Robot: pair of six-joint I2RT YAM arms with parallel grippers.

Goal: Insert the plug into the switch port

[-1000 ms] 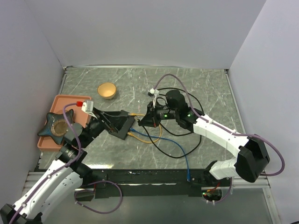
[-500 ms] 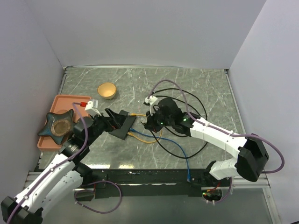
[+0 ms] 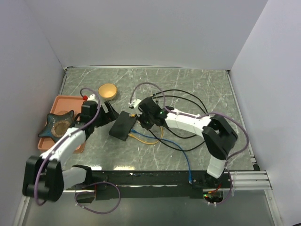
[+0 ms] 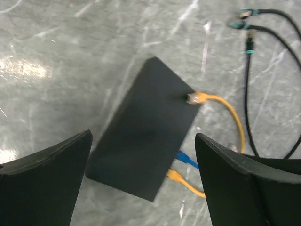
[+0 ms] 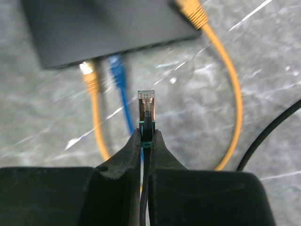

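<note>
Grey marbled bench (image 3: 207,94), white walls on three sides. At far left lies one orange tray (image 3: 63,102) carrying one dark star-shaped dish (image 3: 57,127). Next, the left jaws stand wide apart, holding nothing, just beside the switch's left end. One small yellow bowl (image 3: 107,90) sits behind them. The single switch (image 3: 123,125) lies flat near the bench's middle. Two plugs sit in its socket edge: one yellow plug (image 5: 192,12) and one blue plug (image 5: 116,70); another yellow plug lies on top of the switch. Right of it, the right jaws are clamped on one clear-tipped plug (image 5: 146,101) with a teal boot. It points at that edge, close but not touching.
</note>
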